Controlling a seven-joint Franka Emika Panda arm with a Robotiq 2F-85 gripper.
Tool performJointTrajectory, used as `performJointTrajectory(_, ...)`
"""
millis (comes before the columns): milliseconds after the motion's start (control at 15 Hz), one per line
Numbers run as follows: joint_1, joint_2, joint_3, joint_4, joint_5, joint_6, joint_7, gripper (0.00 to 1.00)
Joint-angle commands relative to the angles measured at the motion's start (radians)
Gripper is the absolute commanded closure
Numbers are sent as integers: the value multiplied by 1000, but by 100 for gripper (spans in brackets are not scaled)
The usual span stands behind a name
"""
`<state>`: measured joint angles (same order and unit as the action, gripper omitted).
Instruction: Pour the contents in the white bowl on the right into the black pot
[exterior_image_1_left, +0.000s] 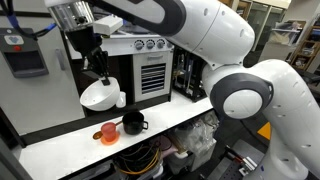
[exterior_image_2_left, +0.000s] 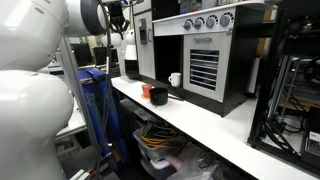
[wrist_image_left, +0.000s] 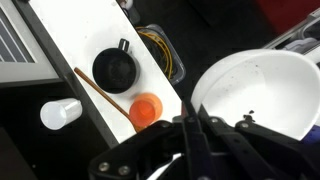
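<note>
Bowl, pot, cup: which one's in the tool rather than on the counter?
The white bowl: the tool grips its rim and holds it in the air. The black pot and orange cup stand on the white counter.

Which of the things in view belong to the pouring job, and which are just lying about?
For the job:
white bowl, held in the gripper
black pot

Lying about:
orange cup
white cup
wooden stick
</note>
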<state>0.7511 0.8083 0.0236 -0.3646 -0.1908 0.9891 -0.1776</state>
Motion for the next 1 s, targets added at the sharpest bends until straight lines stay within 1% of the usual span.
performJointTrajectory(0,-11,-43,12,-34,27,-68,52,99)
performJointTrajectory(467,-11,-61,22,-23,73,-149,192,99)
performJointTrajectory(933,-19,-51,44,-22,149,-138,373,99)
